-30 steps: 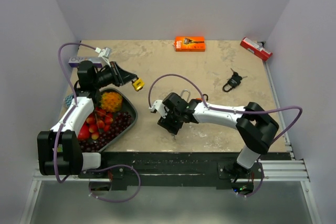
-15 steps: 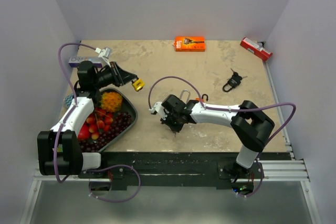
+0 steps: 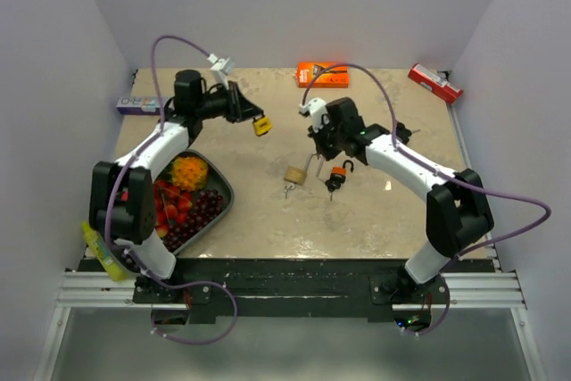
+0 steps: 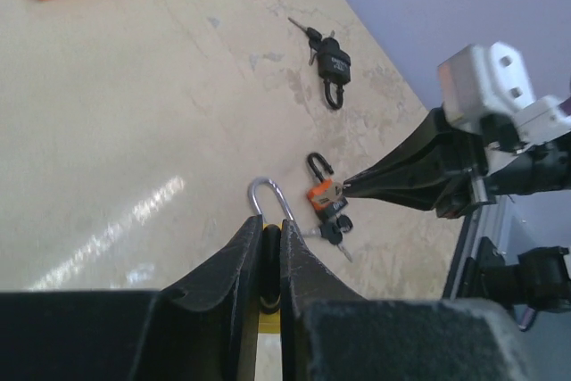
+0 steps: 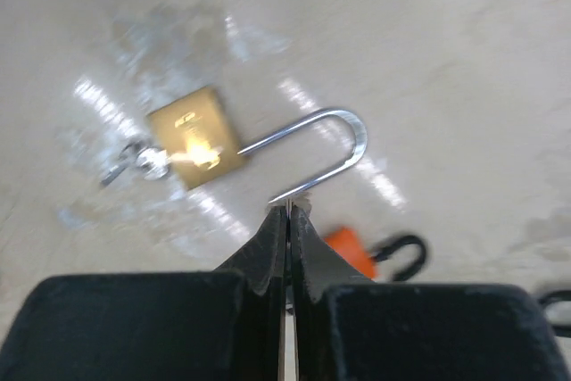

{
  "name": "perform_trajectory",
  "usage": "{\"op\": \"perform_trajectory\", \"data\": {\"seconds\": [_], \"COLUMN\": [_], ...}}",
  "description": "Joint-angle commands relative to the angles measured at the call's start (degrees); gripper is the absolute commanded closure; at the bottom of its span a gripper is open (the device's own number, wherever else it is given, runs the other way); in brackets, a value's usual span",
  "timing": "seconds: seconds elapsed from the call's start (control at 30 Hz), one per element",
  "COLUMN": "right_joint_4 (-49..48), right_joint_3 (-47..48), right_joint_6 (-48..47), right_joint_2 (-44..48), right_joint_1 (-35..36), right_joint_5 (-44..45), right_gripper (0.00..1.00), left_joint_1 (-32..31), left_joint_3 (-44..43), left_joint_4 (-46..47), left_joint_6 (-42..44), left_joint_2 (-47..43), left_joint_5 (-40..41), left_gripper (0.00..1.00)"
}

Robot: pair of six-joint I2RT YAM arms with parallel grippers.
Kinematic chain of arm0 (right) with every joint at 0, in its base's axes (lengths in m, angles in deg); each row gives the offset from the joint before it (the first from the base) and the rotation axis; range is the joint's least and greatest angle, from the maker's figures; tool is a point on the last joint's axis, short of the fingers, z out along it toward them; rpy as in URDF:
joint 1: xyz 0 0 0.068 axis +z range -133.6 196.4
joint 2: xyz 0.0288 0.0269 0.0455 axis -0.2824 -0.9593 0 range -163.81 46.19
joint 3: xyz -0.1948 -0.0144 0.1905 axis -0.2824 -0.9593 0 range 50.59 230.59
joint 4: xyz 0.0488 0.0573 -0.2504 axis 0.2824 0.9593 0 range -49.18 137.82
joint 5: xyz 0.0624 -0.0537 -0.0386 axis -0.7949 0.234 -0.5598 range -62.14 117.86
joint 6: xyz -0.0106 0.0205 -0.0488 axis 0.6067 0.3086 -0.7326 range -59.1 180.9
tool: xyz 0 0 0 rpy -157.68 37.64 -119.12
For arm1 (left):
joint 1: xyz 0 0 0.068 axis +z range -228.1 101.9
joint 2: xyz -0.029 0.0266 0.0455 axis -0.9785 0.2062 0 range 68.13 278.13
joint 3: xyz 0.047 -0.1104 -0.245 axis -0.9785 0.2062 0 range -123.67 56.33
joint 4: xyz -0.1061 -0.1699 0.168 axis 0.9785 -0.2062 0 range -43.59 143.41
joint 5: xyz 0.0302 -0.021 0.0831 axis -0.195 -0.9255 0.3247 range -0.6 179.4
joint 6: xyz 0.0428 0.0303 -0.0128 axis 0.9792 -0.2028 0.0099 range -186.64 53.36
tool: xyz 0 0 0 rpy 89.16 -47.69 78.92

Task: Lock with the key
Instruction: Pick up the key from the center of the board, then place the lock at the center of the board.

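Note:
My left gripper point(image 3: 255, 120) point(image 4: 270, 223) is shut on a yellow padlock point(image 3: 262, 126) and holds it above the back of the table; its body sticks out past the fingertips. A brass padlock point(image 3: 294, 175) point(image 5: 192, 136) lies mid-table with its shackle point(image 5: 335, 144) swung open and keys point(image 3: 287, 190) point(image 5: 134, 160) at its base. My right gripper point(image 3: 318, 160) point(image 5: 287, 211) is shut, its tips in the air, clear of that shackle. Next to it lies an orange padlock point(image 3: 338, 173) point(image 4: 323, 194) point(image 5: 352, 252) with black keys point(image 4: 335, 229).
A black padlock point(image 4: 332, 64) with keys lies further right. An orange box point(image 3: 322, 74) and a red object point(image 3: 435, 83) sit along the back edge. A dark tray point(image 3: 223, 194) of fruit stands at front left, with a small box point(image 3: 138, 104) behind it.
The left arm swung back and right with the yellow padlock. The right arm moved from the table's front to the middle and its jaws shut. The brass and orange padlocks now show.

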Motion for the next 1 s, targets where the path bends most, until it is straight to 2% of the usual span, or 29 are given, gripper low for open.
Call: {"op": "perform_trajectory", "data": {"seconds": [0.0,0.07,0.2,0.4,0.5,0.6,0.73,0.97], "right_joint_4": [-7.59,-10.15,-13.40,-17.80,-18.77,-20.26,-20.53,-21.14], "right_joint_3": [3.10,5.20,9.59,17.24,21.02,24.45,29.10,30.43], "right_joint_6": [-2.44,-2.71,-3.67,-3.85,-1.49,0.98,2.92,4.58], "right_joint_2": [1.10,-0.48,-6.88,-15.33,-19.81,-24.03,-27.99,-31.60], "right_joint_1": [-7.04,-9.87,-16.63,-18.14,-18.05,-17.71,-16.48,-13.22], "right_joint_5": [2.37,2.38,0.80,-3.50,-6.32,-7.99,-10.10,-10.81], "right_gripper": [1.00,1.00,1.00,1.00,1.00,1.00,1.00,1.00], "left_joint_1": [-6.46,-9.26,-12.79,-13.41,-13.41,-13.15,-11.40,-7.27], "left_joint_3": [-15.78,-23.48,-32.84,-46.46,-48.49,-50.25,-48.33,-44.81], "left_joint_4": [0.83,0.92,5.99,9.35,9.18,5.24,3.56,0.05], "left_joint_6": [5.68,4.71,1.82,-5.13,-4.87,-2.33,-1.97,-1.18], "left_joint_2": [11.09,16.12,28.76,43.46,46.46,48.31,48.67,47.70], "left_joint_5": [3.73,4.17,5.31,4.70,3.65,2.24,-0.74,-3.91], "left_gripper": [1.00,1.00,1.00,1.00,1.00,1.00,1.00,1.00]}}
